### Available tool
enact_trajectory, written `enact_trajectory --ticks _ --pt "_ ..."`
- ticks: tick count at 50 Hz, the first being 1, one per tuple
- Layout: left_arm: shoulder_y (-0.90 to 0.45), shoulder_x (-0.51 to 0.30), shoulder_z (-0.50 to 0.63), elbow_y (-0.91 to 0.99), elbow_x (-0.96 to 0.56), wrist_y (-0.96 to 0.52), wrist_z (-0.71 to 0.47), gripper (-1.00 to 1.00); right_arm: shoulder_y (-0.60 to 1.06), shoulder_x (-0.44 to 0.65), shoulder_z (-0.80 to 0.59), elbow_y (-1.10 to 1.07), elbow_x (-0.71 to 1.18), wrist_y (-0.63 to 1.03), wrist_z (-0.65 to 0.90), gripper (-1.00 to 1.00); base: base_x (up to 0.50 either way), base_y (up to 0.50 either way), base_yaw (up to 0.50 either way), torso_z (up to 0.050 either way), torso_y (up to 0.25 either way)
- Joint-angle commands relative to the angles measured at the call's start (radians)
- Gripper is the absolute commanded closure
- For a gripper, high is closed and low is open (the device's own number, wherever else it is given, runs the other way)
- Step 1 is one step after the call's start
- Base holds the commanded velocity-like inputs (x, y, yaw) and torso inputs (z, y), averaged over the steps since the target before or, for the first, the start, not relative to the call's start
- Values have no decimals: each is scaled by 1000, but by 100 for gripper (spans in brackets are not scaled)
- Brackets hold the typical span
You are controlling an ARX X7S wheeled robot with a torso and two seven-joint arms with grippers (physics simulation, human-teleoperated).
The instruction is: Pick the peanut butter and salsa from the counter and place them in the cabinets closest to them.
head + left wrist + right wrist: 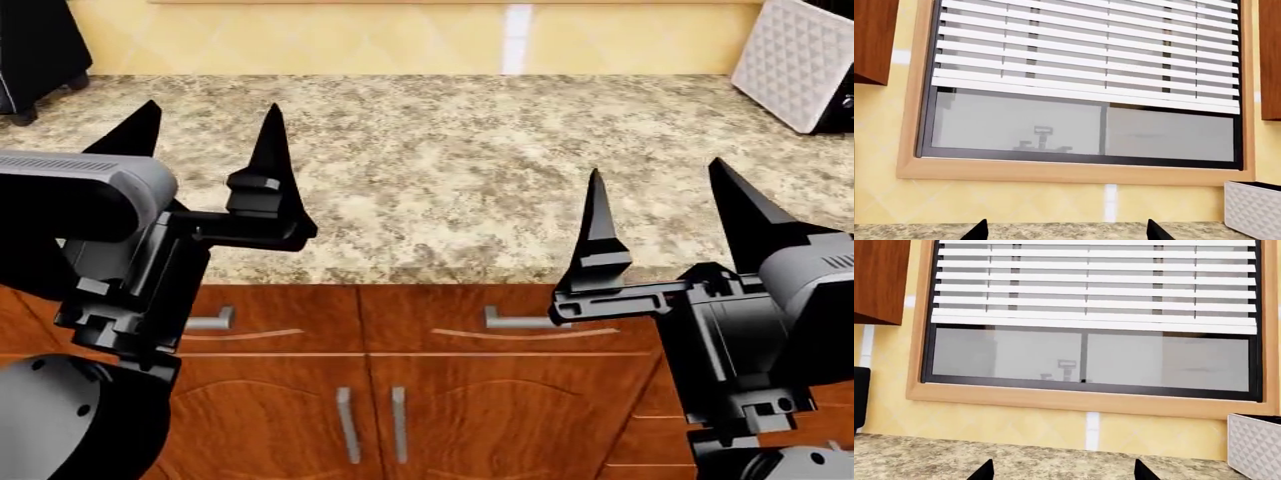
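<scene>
Black left gripper and right gripper point upward over the counter, jaws spread.

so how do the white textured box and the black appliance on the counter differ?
The white textured box sits at the counter's back right corner; the black appliance sits at the back left. The box is white with a diamond-patterned face; the appliance is plain, glossy black. Both stand against the yellow wall, cropped by the head view's edges, away from both open tools.
</scene>
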Motion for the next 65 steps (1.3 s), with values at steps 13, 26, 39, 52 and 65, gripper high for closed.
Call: enact_trajectory --ticks 13,26,39,52,65 --pt "1 -8 10 4 1 7 -5 -100 7 6 -12 -1 2 3 11 -100 -1 -500 0 0 0" --pt "1 -12 12 7 -3 11 -8 -100 7 10 -15 1 5 0 15 -100 -1 -500 0 0 0" --pt "1 -16 16 9 -5 14 -12 -100 8 14 -17 1 8 -5 18 -100 -1 -500 0 0 0" --pt "0 -19 23 10 -6 15 -16 -100 8 17 -23 4 5 -9 21 -100 -1 -500 0 0 0" --pt "3 -21 32 4 4 28 -12 -100 6 20 -24 8 6 -16 23 -100 -2 -500 0 0 0"
